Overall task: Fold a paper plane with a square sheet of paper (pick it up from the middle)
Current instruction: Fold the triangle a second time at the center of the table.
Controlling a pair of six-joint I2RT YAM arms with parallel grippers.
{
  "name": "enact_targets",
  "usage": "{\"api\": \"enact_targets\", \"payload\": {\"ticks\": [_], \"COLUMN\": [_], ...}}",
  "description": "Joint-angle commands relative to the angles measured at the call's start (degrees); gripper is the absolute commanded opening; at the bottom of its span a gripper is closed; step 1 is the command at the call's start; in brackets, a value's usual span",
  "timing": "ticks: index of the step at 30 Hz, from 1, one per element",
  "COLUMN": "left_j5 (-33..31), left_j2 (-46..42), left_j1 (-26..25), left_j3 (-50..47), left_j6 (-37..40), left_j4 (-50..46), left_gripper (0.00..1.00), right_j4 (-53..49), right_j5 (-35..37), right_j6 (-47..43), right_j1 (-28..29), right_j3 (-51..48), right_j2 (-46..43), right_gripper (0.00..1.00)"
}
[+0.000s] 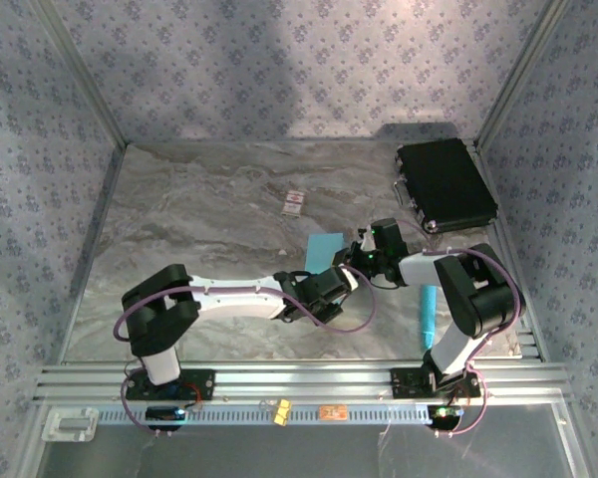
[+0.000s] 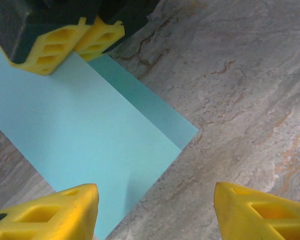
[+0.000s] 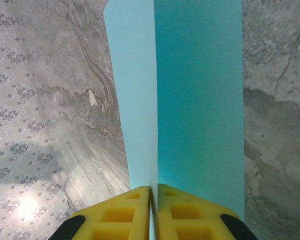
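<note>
1. Yellow fingers of the right gripper (image 3: 154,197) are pressed together on the square sheet of paper (image 3: 195,100), pinching it where its paler and darker panels meet.
2. Left gripper (image 2: 155,215) hovers above the sheet's free corner, jaws well apart, holding nothing.
3. Sheet lies near the middle of the desk (image 2: 240,75), well in from every edge.
4. Probable step: setting the first fold. Keep the right pinch steady, and bring the left down squarely on the overlap so the edges match.
5. Unclear: whether the crease lies flat. The frame cuts off the left fingers behind their tips.
</note>
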Motion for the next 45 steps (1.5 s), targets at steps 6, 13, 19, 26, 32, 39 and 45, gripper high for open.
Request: {"api": "enact_targets", "payload": {"ticks": [6, 13, 19, 26, 32, 39, 45], "left_j5": [-2.5, -3.2, -2.8, -2.5, 5.3, 27.9, 38.8], "left_j2": [2.7, 3.3, 3.1, 2.4, 0.2, -4.1, -3.6], "left_j1": [-0.1, -0.1, -0.1, -0.1, 3.0, 12.8, 18.1], "left_j3": [2.4, 3.1, 3.1, 2.9, 2.1, -1.2, -3.1], "left_j6": [1.6, 2.2, 1.9, 0.8, -3.0, -10.6, -15.6], "left_j4": [2.0, 1.9, 1.5, 1.2, 1.5, 7.0, 12.2], "left_gripper": [0.59, 0.46, 0.29, 0.07, 0.00, 0.00, 0.00], "right_j4": [0.7, 0.5, 0.4, -0.8, -5.4, -13.5, -17.4], "right_j5": [-0.4, 0.0, 0.2, 0.9, 5.0, 10.7, 11.0], "right_j6": [1.2, 1.1, 1.2, 0.7, -0.3, -1.9, -2.6], "right_j1": [-0.2, -0.3, -0.3, -0.7, -2.7, -6.2, -5.7], "right_j3": [-0.2, -0.7, -0.8, -1.0, -2.7, -6.0, -7.4], "right_j2": [0.1, -0.1, -0.5, -1.7, -5.8, -15.5, -22.4], "right_gripper": [0.12, 0.12, 0.13, 0.15, 0.19, 0.27, 0.25]}}
